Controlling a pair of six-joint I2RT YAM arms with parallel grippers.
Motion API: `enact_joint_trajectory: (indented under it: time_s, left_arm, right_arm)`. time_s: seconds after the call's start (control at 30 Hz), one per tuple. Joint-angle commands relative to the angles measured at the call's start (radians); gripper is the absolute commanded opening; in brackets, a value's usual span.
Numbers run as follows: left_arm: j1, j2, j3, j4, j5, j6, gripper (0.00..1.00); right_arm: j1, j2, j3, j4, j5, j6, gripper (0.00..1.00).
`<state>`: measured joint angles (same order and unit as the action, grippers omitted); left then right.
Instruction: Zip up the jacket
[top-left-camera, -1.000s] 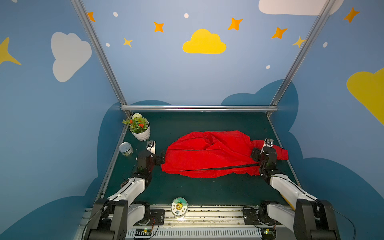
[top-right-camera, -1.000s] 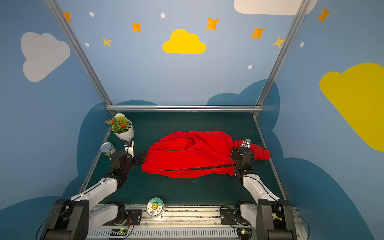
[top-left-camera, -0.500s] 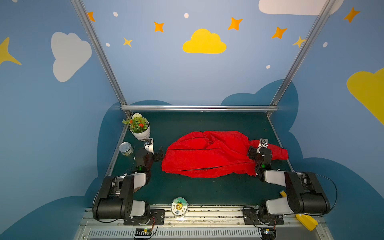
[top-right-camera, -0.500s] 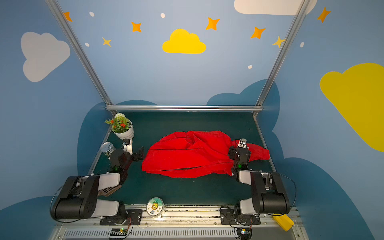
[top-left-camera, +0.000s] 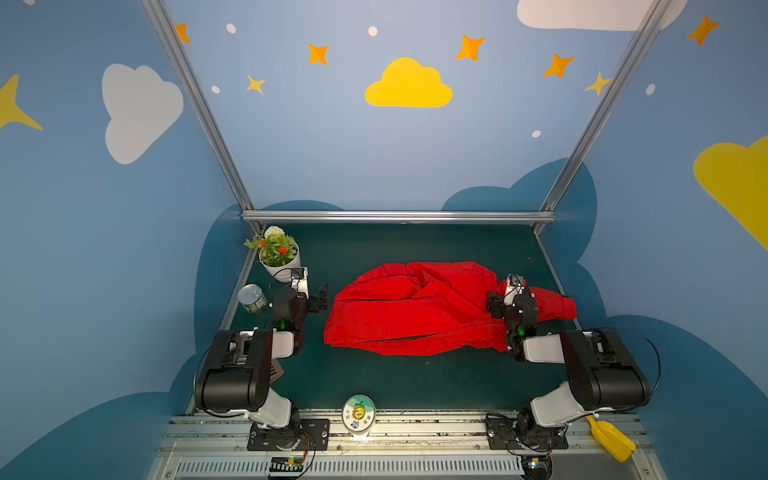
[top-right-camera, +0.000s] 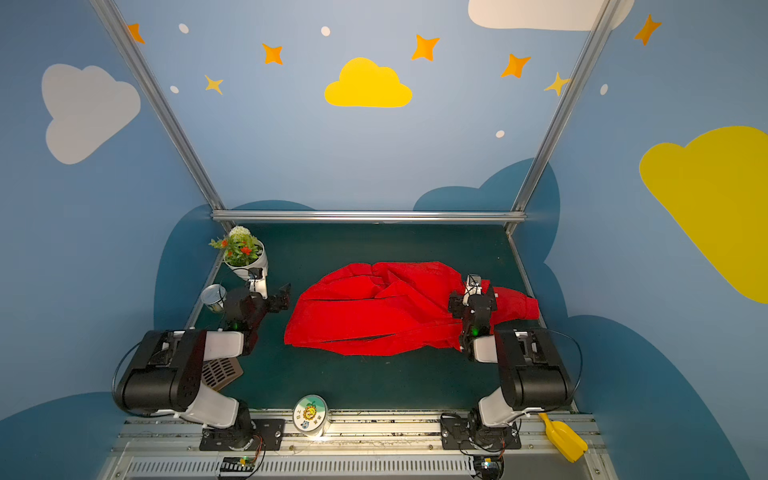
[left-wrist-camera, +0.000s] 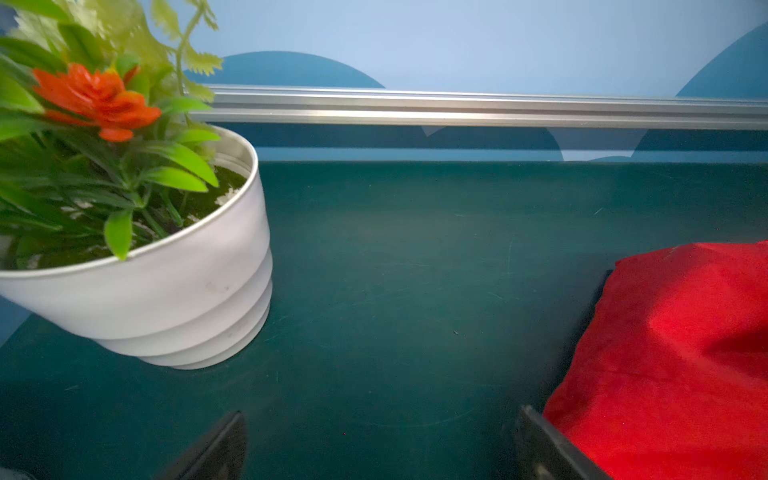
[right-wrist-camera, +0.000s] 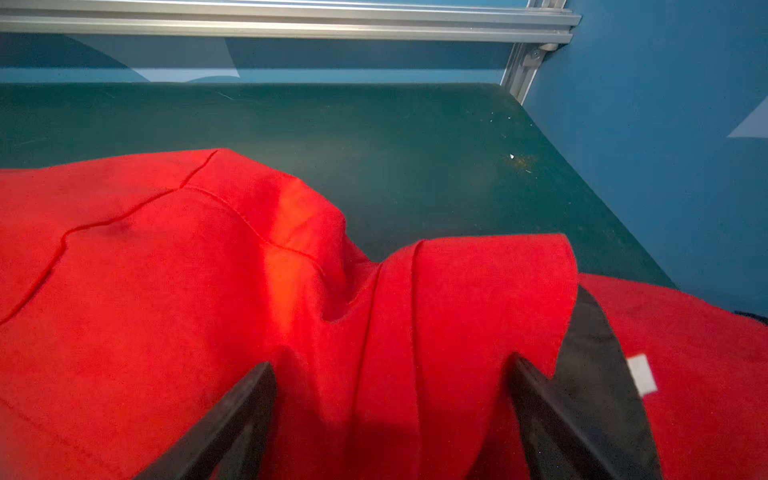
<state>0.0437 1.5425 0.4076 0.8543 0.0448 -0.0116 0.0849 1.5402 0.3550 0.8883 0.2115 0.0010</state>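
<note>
Nearest you, on the front rail (top-left-camera: 432, 428), sit a round printed tin (top-left-camera: 358, 413) and, far to the right, a yellow scoop (top-left-camera: 611, 440). Past the rail, on the green bench (top-left-camera: 415, 386), the jacket (top-left-camera: 415, 316) lies crumpled across the middle, red side up, its length running left to right between your two arms. Your left jaws stand wide apart, low over bare bench just beside the jacket's left end. In the left wrist view only bench shows between them, and the jacket's edge (left-wrist-camera: 673, 353) lies along the outer side of one finger (left-wrist-camera: 540, 449); you cannot tell whether they touch. Your right jaws are also apart, over the jacket's right end. In the right wrist view a raised red fold (right-wrist-camera: 415, 332) runs between them unpinched, with a strip of black lining (right-wrist-camera: 594, 365) and a white tag (right-wrist-camera: 642, 375) just outside one finger. Farther back on the left stand a tin can (top-left-camera: 252, 297) and a potted plant (top-left-camera: 277, 257), well apart from the jacket. Beyond them the back rail (top-left-camera: 399, 216) closes the bench.
</note>
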Motion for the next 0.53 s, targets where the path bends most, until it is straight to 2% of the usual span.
enact_joint_trajectory:
  time_s: [0.0, 0.1, 0.2, 0.5]
  left_arm:
    - [0.000, -0.007, 0.000, -0.059, -0.014, -0.008, 0.99]
    - [0.000, -0.006, -0.001, -0.059, -0.014, -0.007, 0.99]
    - [0.001, -0.006, -0.001, -0.059, -0.016, -0.008, 0.99]
    - [0.000, -0.009, -0.005, -0.053, -0.016, -0.008, 0.99]
  right_arm:
    - [-0.005, 0.000, 0.014, 0.024, -0.021, 0.005, 0.89]
    - [-0.005, -0.018, 0.028, -0.032, -0.024, 0.011, 0.88]
    - [-0.005, -0.003, 0.017, 0.014, -0.023, 0.006, 0.88]
    - [-0.009, -0.008, 0.025, -0.012, -0.030, 0.013, 0.88]
